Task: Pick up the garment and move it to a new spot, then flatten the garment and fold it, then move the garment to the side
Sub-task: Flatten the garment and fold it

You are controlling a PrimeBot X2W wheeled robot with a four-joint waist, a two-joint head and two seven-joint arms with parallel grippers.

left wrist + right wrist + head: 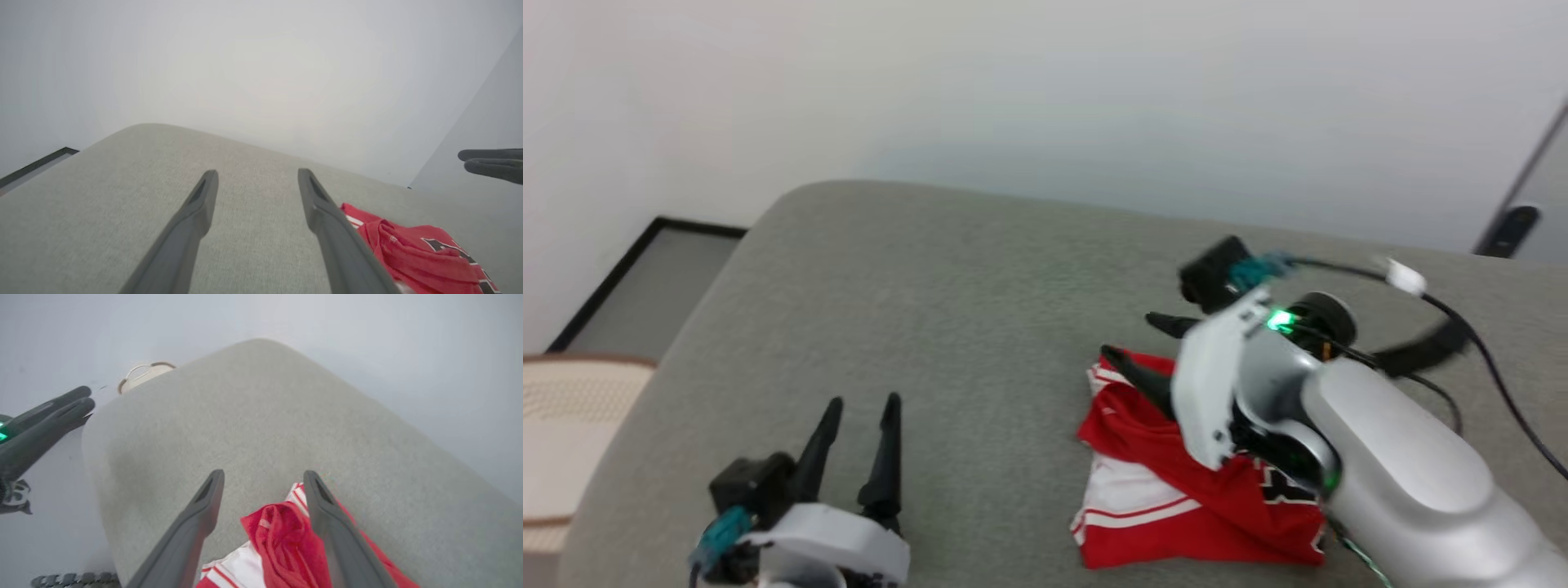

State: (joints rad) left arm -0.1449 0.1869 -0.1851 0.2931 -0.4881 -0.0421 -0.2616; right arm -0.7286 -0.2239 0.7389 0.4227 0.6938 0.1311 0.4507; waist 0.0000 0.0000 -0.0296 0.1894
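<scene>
While its jaws gape, right arm (1405, 465) slants over garment (1168, 498).

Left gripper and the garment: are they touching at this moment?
Apart. In the head view the left gripper sits at lower left, jaws open, with a bare stretch of grey cushion between it and the garment.

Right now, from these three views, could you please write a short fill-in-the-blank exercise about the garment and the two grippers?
1. The garment lies on a ___ padded surface.
2. Its main colour is ___, with white panels.
3. The right gripper stands ___ above the garment, gripping no fabric.
4. The left gripper is open and holds ___.

Missing words: grey; red; open; nothing.
</scene>
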